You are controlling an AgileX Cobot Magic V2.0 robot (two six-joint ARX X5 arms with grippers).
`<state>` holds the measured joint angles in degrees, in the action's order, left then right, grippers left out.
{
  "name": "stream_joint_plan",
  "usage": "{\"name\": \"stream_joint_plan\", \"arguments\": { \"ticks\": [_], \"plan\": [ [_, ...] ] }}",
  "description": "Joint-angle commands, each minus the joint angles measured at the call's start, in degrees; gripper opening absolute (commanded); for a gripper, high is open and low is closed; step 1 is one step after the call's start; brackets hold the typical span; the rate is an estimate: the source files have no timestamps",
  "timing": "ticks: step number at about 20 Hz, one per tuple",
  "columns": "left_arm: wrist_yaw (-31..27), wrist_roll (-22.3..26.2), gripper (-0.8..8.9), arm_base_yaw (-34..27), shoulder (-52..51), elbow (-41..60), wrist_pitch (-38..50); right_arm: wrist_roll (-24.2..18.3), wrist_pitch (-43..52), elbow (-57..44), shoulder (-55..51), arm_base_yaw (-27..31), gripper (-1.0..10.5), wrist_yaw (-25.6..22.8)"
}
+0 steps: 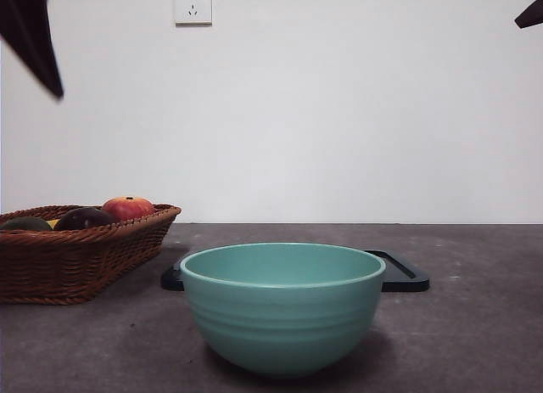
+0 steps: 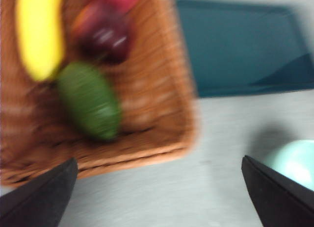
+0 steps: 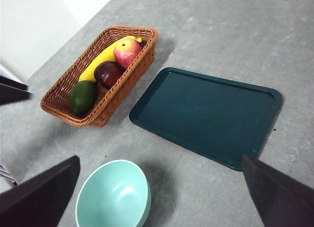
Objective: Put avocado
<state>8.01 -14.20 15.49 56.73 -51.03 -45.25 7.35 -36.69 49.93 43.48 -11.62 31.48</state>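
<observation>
Table (image 3: 235, 36): grey, carrying 1 dark teal tray (image 3: 206, 114) beside the wicker basket (image 3: 64, 92) and 1 mint-green bowl (image 3: 114, 195) near that basket, empty. Basket holds 4 fruits: 1 banana (image 3: 100, 63), 1 apple (image 3: 127, 51), 1 dark purple fruit (image 3: 108, 73) and, at the end nearest the bowl, the avocado (image 3: 82, 96). Left gripper (image 2: 159, 197) above the basket's edge, jaws spread, grasping nothing; right gripper (image 3: 162, 197) high over the bowl and tray, likewise spread and unloaded.
</observation>
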Motion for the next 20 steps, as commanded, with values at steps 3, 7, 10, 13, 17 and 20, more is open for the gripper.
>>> {"name": "stream_joint_plan", "arguments": {
  "ticks": [3,7,10,13,17,20],
  "plan": [
    [-4.76,1.55,5.58,-1.31,10.23,-3.26,0.87,-0.09,0.63,1.09,0.22,-0.26,5.9,0.17],
    [-5.7,1.75,5.57,-2.97,18.97,-3.8,3.87,-0.09,0.63,1.09,0.22,-0.26,5.9,0.17],
    [-5.68,1.75,5.58,-3.43,24.81,-3.8,8.33,-0.09,0.63,1.09,0.22,-0.26,5.9,0.17],
    [-5.68,1.68,5.58,-3.43,29.07,-3.8,13.4,-0.09,0.59,1.09,0.22,-0.26,5.9,0.2],
    [-5.73,1.55,5.56,-3.43,32.76,-3.8,14.84,-0.09,0.59,1.09,0.22,-0.26,5.9,0.2],
    [-6.88,1.51,5.51,-3.43,34.77,-3.8,15.58,-0.09,0.59,1.09,0.22,-0.26,5.9,0.2]
  ]
}}
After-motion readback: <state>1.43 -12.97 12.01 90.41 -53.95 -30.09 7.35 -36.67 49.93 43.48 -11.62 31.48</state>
